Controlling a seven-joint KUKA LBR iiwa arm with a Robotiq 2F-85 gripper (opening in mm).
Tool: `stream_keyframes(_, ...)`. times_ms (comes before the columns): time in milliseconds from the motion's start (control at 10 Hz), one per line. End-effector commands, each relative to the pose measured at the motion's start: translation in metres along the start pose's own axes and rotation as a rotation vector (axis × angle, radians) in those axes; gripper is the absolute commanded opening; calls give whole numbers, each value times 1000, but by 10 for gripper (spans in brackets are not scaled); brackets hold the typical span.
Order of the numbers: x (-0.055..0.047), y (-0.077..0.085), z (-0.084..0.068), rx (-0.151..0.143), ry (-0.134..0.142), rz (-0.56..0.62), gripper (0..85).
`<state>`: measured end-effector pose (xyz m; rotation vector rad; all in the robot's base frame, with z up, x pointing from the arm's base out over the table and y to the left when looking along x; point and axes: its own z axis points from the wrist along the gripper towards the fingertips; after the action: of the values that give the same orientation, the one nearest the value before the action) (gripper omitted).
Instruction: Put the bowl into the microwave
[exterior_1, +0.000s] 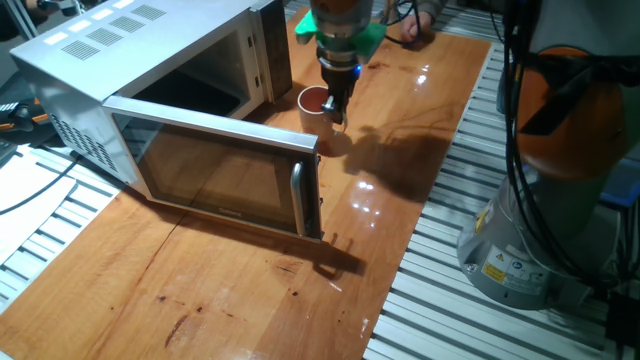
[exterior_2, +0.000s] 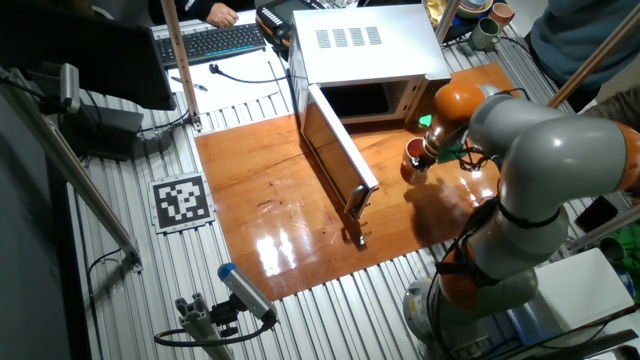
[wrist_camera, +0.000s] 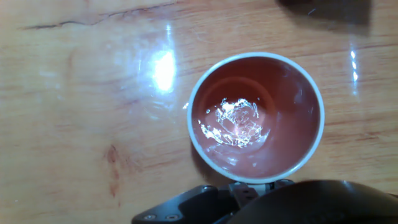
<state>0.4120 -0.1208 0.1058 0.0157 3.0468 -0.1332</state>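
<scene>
Nearest the lens in one fixed view, the wooden table (exterior_1: 240, 290) fills the lower frame. Upper left sits the microwave (exterior_1: 120, 70), its door (exterior_1: 220, 170) swung wide open. Just right of the opening, upper centre, the bowl (exterior_1: 311, 103) is held upright over the wood. Directly over its rim hangs the gripper (exterior_1: 337, 118); its fingers are pinching the rim.

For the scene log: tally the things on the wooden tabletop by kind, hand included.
Bowl: 1
Microwave: 1, door open
Hand: 1, at the bowl's rim
Total: 3
</scene>
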Motion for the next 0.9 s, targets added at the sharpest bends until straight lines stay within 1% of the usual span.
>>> stream_keyframes(0,0,1,-2,-13,-4,3,0)
stream_keyframes(100,1,1,-6,-1,-15,4,0)
stream_keyframes(200,2,1,-9,-21,-19,0,0)
stream_keyframes(300,0,2,-14,-59,-25,-1,0)
stream_keyframes(400,-2,4,-19,-71,-23,5,0)
stream_keyframes(500,-5,8,-22,-99,-31,5,0)
stream_keyframes(600,-9,16,-28,-111,-33,8,0)
stream_keyframes(800,-15,27,-35,-110,-42,16,0)
